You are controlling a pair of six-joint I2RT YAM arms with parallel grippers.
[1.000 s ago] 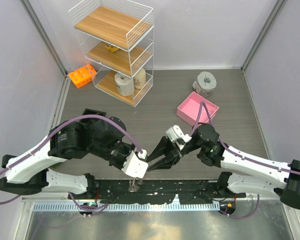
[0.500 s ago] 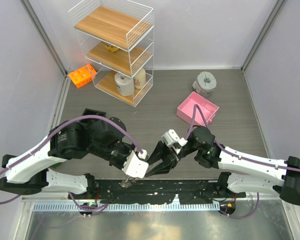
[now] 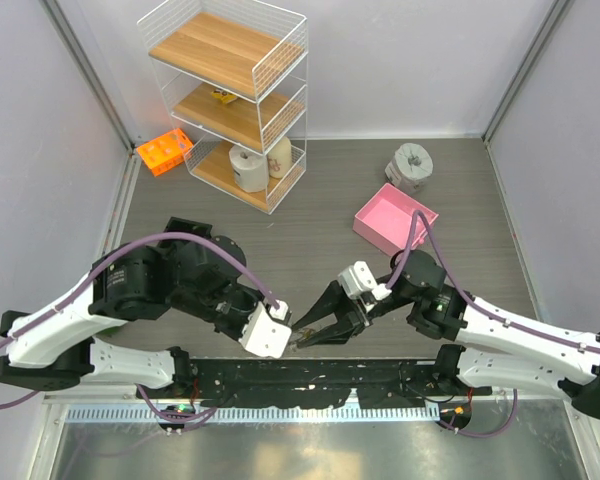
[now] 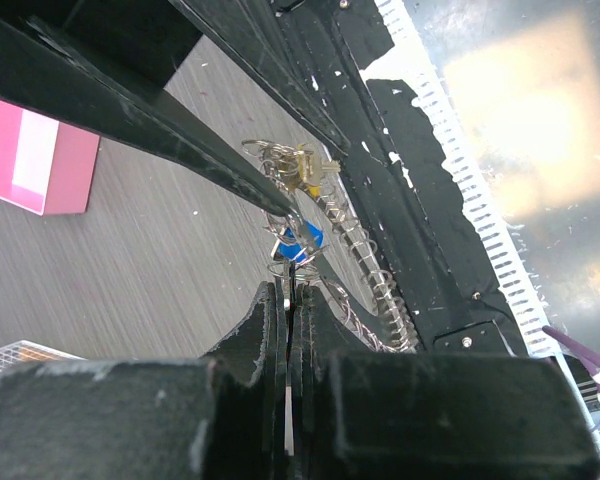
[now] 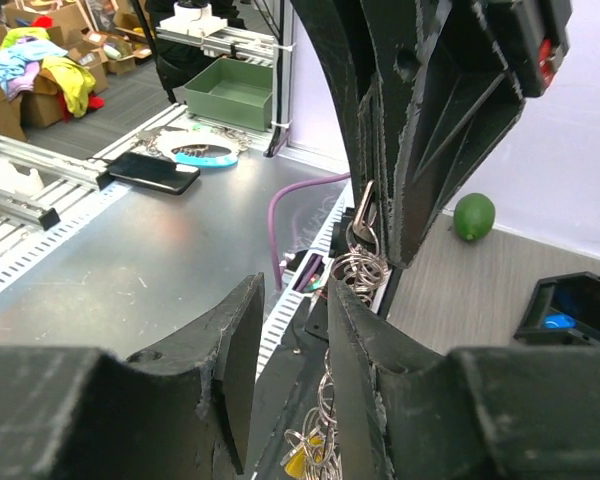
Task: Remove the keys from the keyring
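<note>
Both arms meet at the middle of the near edge of the counter [image 3: 310,240]. My left gripper [image 4: 290,298] is pinched on the keys [image 4: 302,238], fingers pressed flat together, and the bunch sticks out just past the tips. From my left wrist I can make out a blue head and a brassy-yellow one further along. The keyring [image 4: 366,290], that springy chain-looking loop, runs off the bunch over the black strip along the near edge. From my right wrist it hangs down loose with a yellow key at the bottom.

My right gripper [image 5: 290,300] comes in from the other side with its fingers spread apart, not gripping anything. The chain drops through the gap between them, close to one finger. The other finger stands clear of the little rings at the top of the bunch.

The pink box [image 3: 395,218] sits well apart, out toward the far right corner.
</note>
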